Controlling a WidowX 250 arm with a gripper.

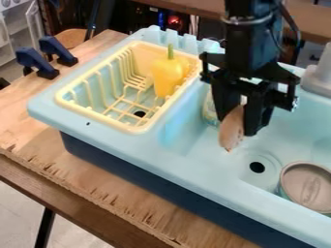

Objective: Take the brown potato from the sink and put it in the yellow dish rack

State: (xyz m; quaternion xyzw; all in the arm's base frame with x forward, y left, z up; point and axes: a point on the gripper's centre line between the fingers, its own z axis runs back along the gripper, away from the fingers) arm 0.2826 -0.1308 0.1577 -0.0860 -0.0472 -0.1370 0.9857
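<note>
While the hand (244, 116) grips one tan oblong object (231, 130), one yellow pepper (167, 76) stands in one pale-yellow rack (135, 130).

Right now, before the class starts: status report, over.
End effector closed on brownish oblong item, over sink basin. Possible obstacle: round can beside drain hole. Yellow pepper in drying rack.

Toy vegetable (231, 131): pinkish-brown, elongated, smooth-looking, tapering to narrow lower tip. Whole, partly hidden by jaws gripping it. Near upright, slightly tilted: top toward one o'clock, tip toward seven. In pale blue sink (161, 155), at ten o'clock from drain hole (257, 167).
</note>
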